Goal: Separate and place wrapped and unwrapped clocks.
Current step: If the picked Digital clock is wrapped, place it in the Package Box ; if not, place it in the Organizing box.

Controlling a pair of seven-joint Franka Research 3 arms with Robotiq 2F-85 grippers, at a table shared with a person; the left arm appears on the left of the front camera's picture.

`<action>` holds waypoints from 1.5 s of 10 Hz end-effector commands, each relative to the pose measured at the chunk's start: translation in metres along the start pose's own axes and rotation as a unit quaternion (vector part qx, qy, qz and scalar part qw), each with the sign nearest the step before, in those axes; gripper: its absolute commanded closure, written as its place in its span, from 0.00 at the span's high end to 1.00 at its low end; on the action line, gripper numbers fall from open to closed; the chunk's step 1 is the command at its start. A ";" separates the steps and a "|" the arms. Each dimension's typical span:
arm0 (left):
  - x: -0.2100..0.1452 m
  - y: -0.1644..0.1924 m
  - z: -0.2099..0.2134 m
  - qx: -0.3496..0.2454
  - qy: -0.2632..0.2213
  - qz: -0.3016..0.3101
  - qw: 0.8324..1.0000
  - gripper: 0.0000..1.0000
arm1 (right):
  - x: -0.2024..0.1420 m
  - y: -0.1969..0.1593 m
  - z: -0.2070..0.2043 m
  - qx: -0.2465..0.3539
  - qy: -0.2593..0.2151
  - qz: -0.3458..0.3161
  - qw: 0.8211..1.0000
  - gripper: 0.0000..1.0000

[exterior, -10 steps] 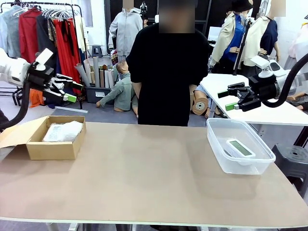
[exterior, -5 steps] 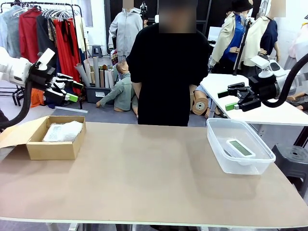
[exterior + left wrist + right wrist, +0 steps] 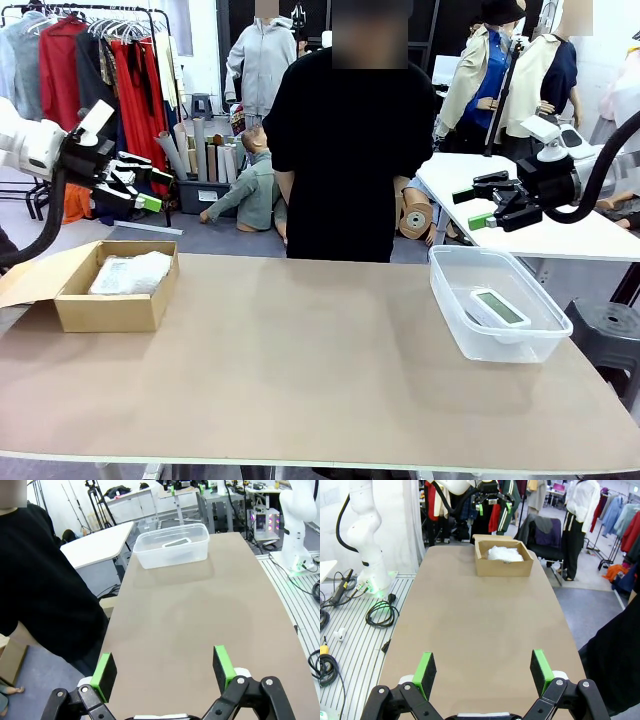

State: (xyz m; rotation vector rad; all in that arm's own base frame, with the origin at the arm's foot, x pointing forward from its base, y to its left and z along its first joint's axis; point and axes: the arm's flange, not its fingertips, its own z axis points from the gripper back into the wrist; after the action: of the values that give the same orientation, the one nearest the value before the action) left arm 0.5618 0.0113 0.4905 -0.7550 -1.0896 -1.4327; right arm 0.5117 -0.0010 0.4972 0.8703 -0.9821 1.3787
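White bubble-wrap bundles, the wrapped clocks (image 3: 132, 272), lie inside an open cardboard box (image 3: 112, 310) at the table's left; the box (image 3: 502, 566) and bundles (image 3: 505, 554) also appear far off in the right wrist view. The bare white clock (image 3: 499, 308) with a greyish screen rests in a clear plastic tub (image 3: 500, 345) at the right, and the tub (image 3: 172, 552) with the clock (image 3: 176, 542) is seen in the left wrist view. My left gripper (image 3: 150, 190) hangs open, high above the box. My right gripper (image 3: 468, 208) hangs open, above and behind the tub. Both hold nothing.
A person in black (image 3: 345, 150) stands at the far edge of the brown table (image 3: 300, 370), hands out of sight. A white side table (image 3: 530, 235) sits behind the tub. Clothes racks stand farther back.
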 end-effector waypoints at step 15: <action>0.000 0.000 0.000 -0.001 -0.001 0.000 1.000 1.00 | 0.002 0.001 0.001 0.000 -0.001 0.002 1.000 1.00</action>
State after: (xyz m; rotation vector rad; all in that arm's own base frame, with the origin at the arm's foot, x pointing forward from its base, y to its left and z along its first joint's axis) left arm 0.5618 0.0113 0.4905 -0.7551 -1.0895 -1.4326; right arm 0.5117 -0.0010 0.4972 0.8703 -0.9821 1.3787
